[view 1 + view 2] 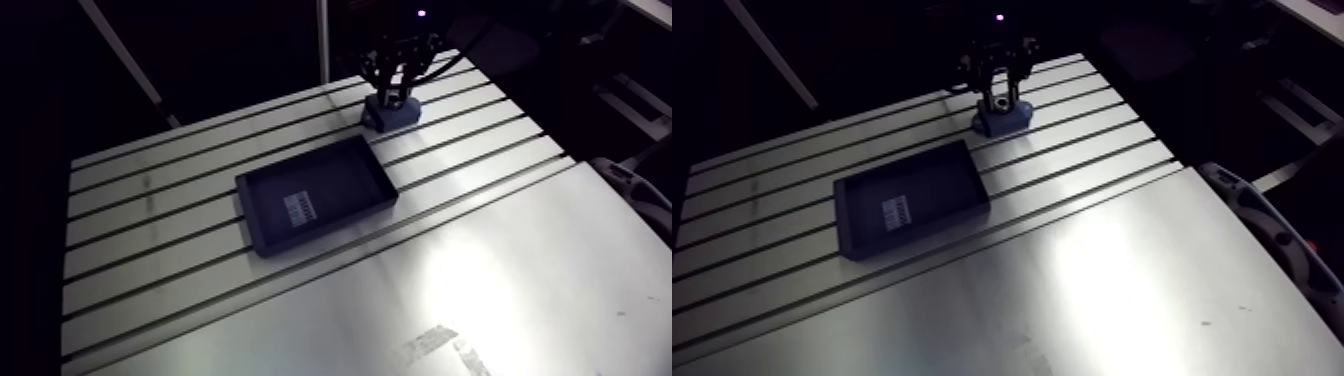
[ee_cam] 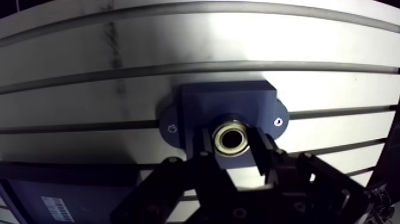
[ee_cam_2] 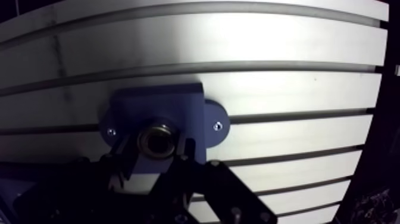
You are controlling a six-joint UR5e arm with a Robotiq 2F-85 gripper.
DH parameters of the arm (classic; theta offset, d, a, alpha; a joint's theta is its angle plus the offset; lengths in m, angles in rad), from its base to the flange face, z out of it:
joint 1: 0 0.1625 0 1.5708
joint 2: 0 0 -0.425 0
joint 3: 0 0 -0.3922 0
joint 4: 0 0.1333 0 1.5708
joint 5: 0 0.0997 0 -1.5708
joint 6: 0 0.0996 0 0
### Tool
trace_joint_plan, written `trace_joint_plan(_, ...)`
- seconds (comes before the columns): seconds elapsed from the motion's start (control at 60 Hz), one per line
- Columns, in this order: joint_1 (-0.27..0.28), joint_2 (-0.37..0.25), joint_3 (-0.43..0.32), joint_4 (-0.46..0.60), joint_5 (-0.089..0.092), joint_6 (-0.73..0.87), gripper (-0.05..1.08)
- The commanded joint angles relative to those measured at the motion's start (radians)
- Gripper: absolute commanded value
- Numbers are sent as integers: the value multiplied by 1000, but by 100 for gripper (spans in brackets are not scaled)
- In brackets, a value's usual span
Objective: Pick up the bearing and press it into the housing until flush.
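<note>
A small white label (image 1: 298,209) is stuck on the floor of the black tray (image 1: 330,222), rows of dark marks like a bar code are printed on it, the marks are too small to be read, no other words or numbers can be read.

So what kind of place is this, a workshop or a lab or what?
Most likely a robotics lab or assembly test bench: a slotted aluminium table, a robot gripper poised over a blue housing with a bearing at its bore, and a dark tray nearby.
</note>
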Motion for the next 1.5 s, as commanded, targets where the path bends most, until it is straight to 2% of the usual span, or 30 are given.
trace_joint_plan(0.017,0,3,-1,0,0,0,61)
trace_joint_plan(0.9,-3,-3,5,2,2,-2,59)
trace_joint_plan(0.933,-3,-2,4,2,2,-2,56)
trace_joint_plan(0.95,-3,-3,4,2,2,-2,49)
trace_joint_plan(0.967,-3,-3,4,2,2,-2,49)
trace_joint_plan(0.983,-3,-3,5,2,2,-2,31)
trace_joint_plan(1.0,-3,-3,5,2,2,-2,31)
trace_joint_plan(1.017,-3,-3,4,2,2,0,2)
trace_joint_plan(1.35,-2,-18,-13,6,5,1,0)
trace_joint_plan(1.5,3,-41,-42,33,5,1,0)
